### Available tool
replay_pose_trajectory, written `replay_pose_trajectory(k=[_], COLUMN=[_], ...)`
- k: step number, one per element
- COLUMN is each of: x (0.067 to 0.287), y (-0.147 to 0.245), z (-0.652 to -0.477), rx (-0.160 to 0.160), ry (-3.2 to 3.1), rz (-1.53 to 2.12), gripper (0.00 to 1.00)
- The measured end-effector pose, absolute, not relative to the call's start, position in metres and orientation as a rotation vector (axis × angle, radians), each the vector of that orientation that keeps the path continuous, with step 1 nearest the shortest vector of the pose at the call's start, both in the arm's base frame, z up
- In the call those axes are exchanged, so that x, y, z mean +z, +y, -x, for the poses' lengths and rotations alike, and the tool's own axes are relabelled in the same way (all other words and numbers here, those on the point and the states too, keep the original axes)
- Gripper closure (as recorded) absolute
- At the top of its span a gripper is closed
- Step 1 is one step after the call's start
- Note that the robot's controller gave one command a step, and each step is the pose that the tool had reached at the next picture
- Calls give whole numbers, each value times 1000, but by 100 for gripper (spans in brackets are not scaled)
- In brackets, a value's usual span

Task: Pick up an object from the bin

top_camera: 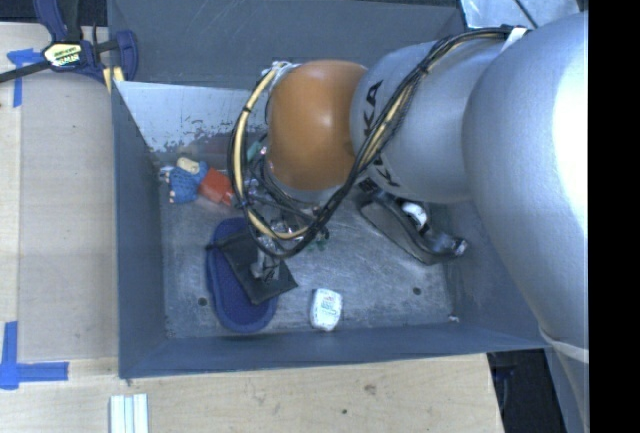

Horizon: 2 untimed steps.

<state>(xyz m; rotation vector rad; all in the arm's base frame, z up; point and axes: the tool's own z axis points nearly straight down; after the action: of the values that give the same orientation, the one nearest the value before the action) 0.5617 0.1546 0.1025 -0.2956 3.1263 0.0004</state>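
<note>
Camera view: hand (pixel 264 264) down low in the bin (pixel 300 349), over a black slab (pixel 245 273) lying on a blue pad (pixel 232 306) near the front-left corner. Spread or closed: cannot tell. White lump (pixel 325 308) just beside the pad, by the front wall; blue toy (pixel 183 181) and red bit (pixel 217 186) toward the back-left corner. Likely at the grasp step. Next: closing firmly on the slab, then lifting straight up, minding the pad beneath.

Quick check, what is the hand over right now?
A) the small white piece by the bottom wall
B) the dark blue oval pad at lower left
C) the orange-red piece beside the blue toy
B: the hand sits directly above the dark blue oval pad.
</note>
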Motion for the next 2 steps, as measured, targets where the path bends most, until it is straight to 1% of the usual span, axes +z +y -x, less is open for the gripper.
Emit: replay_pose_trajectory(k=[1, 2], x=[74, 76], y=[159, 159], z=[-567, -569], rx=[2, 3], ry=[3137, 3133], rz=[-143, -141], gripper=[0, 0])
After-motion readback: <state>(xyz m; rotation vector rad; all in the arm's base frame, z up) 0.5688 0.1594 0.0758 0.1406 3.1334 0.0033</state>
